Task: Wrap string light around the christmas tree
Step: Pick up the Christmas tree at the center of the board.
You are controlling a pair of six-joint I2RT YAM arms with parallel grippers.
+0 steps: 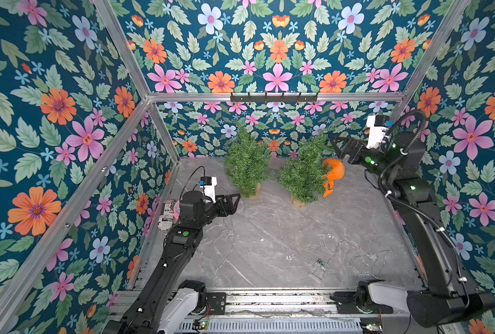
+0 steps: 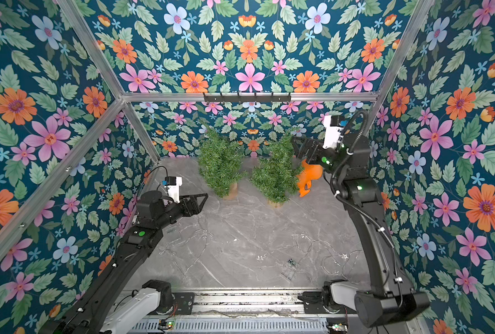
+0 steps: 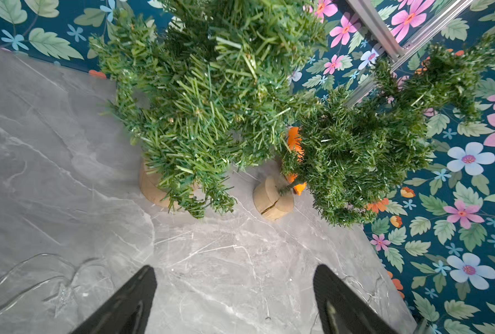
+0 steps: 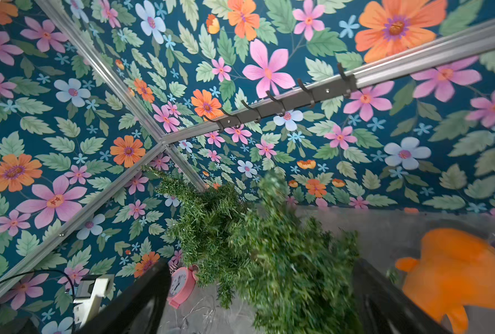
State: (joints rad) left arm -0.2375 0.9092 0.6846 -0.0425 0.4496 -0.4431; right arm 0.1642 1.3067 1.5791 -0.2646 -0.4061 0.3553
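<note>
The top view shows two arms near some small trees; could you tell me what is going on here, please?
The string light lies loose on the table, untouched. The left gripper hovers open near the base of the left tree; the right gripper, also open, is up by the top of the right tree. Neither holds anything; no wrapping has begun.

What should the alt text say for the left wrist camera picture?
Two small green Christmas trees on wooden bases stand on a grey marble table beyond the open, empty left hand. A thin string light lies loose near the hand; an orange toy shows between the trees.
</note>
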